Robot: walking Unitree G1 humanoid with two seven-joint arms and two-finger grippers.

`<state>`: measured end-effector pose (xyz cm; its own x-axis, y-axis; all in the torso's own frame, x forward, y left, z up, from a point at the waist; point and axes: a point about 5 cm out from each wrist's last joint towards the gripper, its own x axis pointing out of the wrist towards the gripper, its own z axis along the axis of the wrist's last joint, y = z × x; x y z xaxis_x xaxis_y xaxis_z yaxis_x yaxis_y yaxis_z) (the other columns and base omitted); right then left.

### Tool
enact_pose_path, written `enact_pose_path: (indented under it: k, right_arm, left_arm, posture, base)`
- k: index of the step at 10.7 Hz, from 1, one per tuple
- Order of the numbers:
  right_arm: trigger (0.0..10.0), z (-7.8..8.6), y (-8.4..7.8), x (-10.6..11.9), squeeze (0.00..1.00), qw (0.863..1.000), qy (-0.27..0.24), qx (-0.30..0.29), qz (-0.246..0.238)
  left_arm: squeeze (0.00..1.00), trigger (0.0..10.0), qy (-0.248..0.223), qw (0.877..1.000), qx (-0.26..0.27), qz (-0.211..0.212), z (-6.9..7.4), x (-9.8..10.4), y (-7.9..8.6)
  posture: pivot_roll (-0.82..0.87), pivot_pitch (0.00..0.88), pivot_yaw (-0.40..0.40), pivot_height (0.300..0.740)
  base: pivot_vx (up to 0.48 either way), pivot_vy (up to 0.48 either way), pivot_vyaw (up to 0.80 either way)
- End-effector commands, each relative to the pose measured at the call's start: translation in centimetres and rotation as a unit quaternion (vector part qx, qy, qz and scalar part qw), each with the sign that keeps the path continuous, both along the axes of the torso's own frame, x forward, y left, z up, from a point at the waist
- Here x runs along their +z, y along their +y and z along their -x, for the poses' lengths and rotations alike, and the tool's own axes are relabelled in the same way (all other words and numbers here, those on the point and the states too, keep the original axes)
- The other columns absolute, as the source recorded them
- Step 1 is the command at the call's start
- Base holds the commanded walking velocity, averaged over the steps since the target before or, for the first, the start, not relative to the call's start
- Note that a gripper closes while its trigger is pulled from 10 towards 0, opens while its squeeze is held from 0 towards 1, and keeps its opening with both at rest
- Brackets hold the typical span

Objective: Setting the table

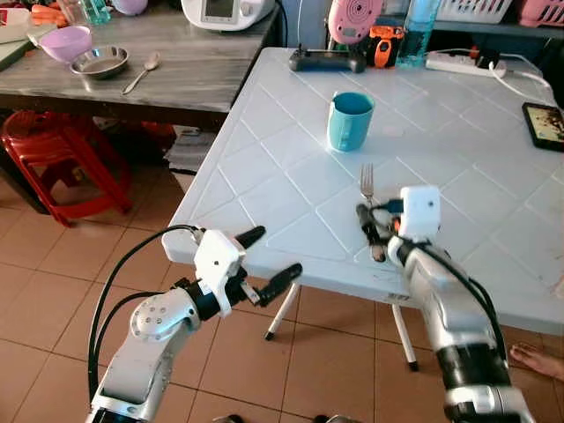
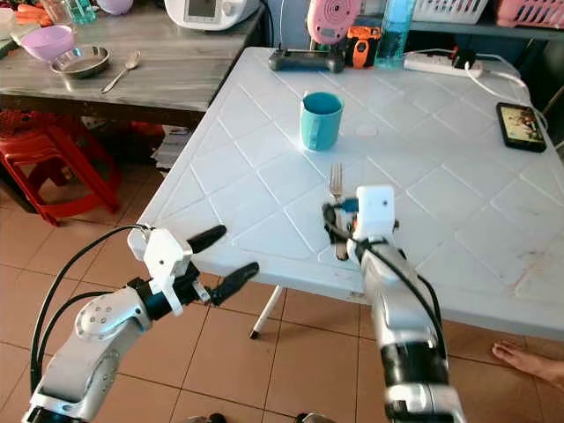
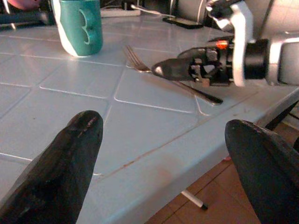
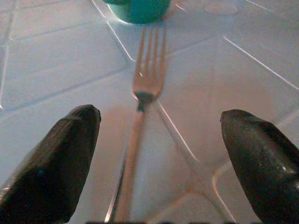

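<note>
A steel fork (image 1: pixel 367 180) lies flat on the white plastic table (image 1: pixel 264 176), tines toward a teal cup (image 1: pixel 351 121) standing just beyond it. My right gripper (image 1: pixel 374 214) is low over the fork's handle and open. In the right wrist view the fork (image 4: pixel 140 98) runs between the two spread fingertips (image 4: pixel 70 140), untouched. My left gripper (image 1: pixel 271 256) hangs open and empty in front of the table's near edge, slightly above the tabletop. The left wrist view looks across the table at the cup (image 3: pixel 79 25), the fork (image 3: pixel 140 63) and the right gripper.
Far end of the table: a black controller (image 1: pixel 328 60), a bottle (image 1: pixel 416 35), a power strip (image 1: pixel 463 63). A phone (image 1: pixel 544 125) lies at the right edge. A wooden table holds a purple bowl (image 1: pixel 66 42), steel bowl (image 1: pixel 100 61) and spoon (image 1: pixel 141 73). Red stools (image 1: pixel 62 159) stand under it. A person's bare foot (image 1: pixel 538 359) is nearby.
</note>
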<state>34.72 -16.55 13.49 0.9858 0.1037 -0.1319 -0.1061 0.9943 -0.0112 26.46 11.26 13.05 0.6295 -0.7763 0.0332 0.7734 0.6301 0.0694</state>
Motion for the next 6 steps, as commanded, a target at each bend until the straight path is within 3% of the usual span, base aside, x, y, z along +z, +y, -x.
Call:
enact_pose_path:
  k: [1, 4, 5, 6]
  right_arm:
    - [10.0, -0.3, 0.2, 0.1, 0.0, 1.0, -0.001, 0.003, -0.004]
    - [9.6, -1.1, 0.7, -0.5, 0.0, 0.999, 0.019, 0.02, -0.029]
    - [4.0, -0.9, 1.1, -1.0, 0.0, 0.998, 0.032, 0.033, -0.03]
    - [0.7, -0.5, 1.4, -1.6, 0.0, 0.998, 0.041, 0.047, -0.026]
  left_arm:
    - [0.0, 10.0, -0.004, 1.0, -0.003, -0.007, 0.1, 0.2, 0.3]
    - [0.0, 10.0, -0.002, 1.0, -0.009, -0.013, 0.5, 0.2, 0.5]
    - [0.0, 10.0, -0.001, 1.0, -0.006, -0.015, 0.5, 0.2, 0.6]
    - [0.0, 10.0, -0.001, 1.0, -0.005, -0.015, 0.5, 0.2, 0.6]
  posture:
    - [-0.02, 0.179, 0.037, 0.74]
    - [-0.01, 0.18, 0.04, 0.74]
    - [-0.01, 0.18, 0.04, 0.74]
    - [0.0, 0.179, 0.038, 0.74]
  base:
    - [0.0, 0.0, 0.0]
    - [0.0, 0.0, 0.0]
    - [0.0, 0.0, 0.0]
    - [0.0, 0.0, 0.0]
